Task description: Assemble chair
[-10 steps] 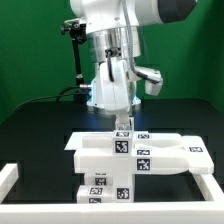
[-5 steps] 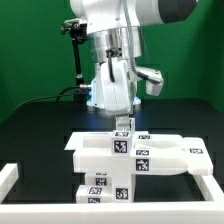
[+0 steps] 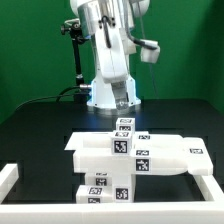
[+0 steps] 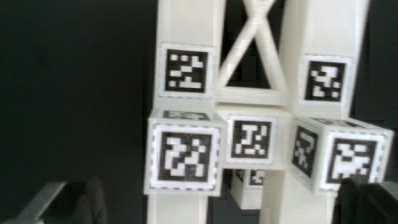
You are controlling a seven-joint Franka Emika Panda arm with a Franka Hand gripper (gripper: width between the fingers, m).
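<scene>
Lifted and pulled back since half a second ago, the arm [image 3: 112, 55] no longer hangs close over the chair [image 3: 130, 152]; its lower end now sits higher, toward 12 o'clock from the parts, with a clear gap of black table [image 3: 40, 130] showing beneath it. The chair has not shifted.

From the exterior view, the chair lies flat at the middle of the table: a wide slab runs from 9 to 3 o'clock, a small tagged block stands at its 12 o'clock edge, and a second tagged piece juts toward 6 o'clock. A white rail [image 3: 8, 180] borders the table at 8 o'clock. Lying flat probably keeps the parts steady and their tags facing the cameras. The gripper [image 3: 121, 98] is too blurred here to read.

From the wrist view, the camera looks down on the chair's long white bars and tagged blocks [image 4: 249, 140], which fill the frame. Dark fingers [image 4: 45, 203] show at the lower edge, spread apart with nothing between them, so the gripper appears open and empty, apart from the chair.
</scene>
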